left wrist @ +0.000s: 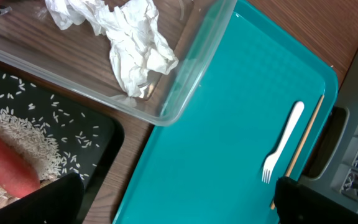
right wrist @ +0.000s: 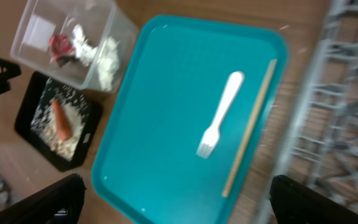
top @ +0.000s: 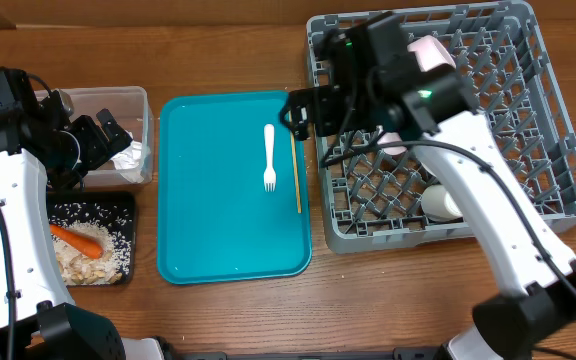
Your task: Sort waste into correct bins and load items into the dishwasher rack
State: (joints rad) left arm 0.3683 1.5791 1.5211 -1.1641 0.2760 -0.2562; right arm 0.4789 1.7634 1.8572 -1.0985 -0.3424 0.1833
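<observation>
Across the right side of the wood-grain bench [top: 228, 310] sat the dishwasher rack [top: 558, 150], a big square grey plastic crate with a grid floor and rows of upright pegs. The right arm crossed over it and hid part of its floor. Just beside its left wall lay the teal tray [top: 218, 230], flat and smooth, with rounded corners and a low lip. Left of that stood the clear tub [top: 118, 100], thin-walled and see-through. The shallow black tray [top: 126, 203] lay just in front of it.

The right claw [right wrist: 179, 205] hung over the tray's far right corner near the rack wall, its fingers spread wide with nothing between them. The left claw [left wrist: 179, 205] hung over the tub, likewise spread wide and holding nothing.

Crumpled white tissues [left wrist: 135, 46] lay in the tub with a red snack wrapper [right wrist: 59, 45]. An orange carrot [top: 76, 240] lay on the black tray among beige scraps [top: 78, 262] and scattered white rice grains [left wrist: 23, 130].

A small pale pink bowl [top: 430, 50] sat near the rack's far edge, and a white rounded dish [top: 440, 203] near its front, both partly hidden by the arm.

On the teal tray lay a white plastic fork [top: 269, 155], tines toward the front. A thin tan chopstick [top: 297, 175] lay alongside it near the right lip, close to the fork but apart.
</observation>
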